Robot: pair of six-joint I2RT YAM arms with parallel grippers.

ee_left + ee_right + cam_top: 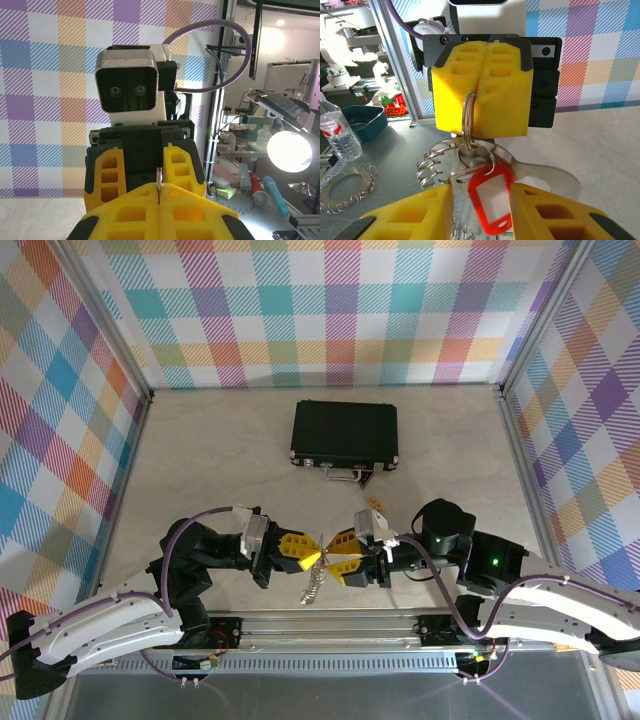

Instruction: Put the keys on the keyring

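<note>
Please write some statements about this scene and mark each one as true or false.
1. The left hand is shut on a thin silver metal ring. True.
2. The black rectangular case stands open. False: its lid is closed.
3. The small silver key with the red plastic tag lies beside the case. False: it is between the right hand's fingers.
4. The small yellow-orange tag lies close to the case. True.

Black case (345,433), small orange tag (376,503)
</note>
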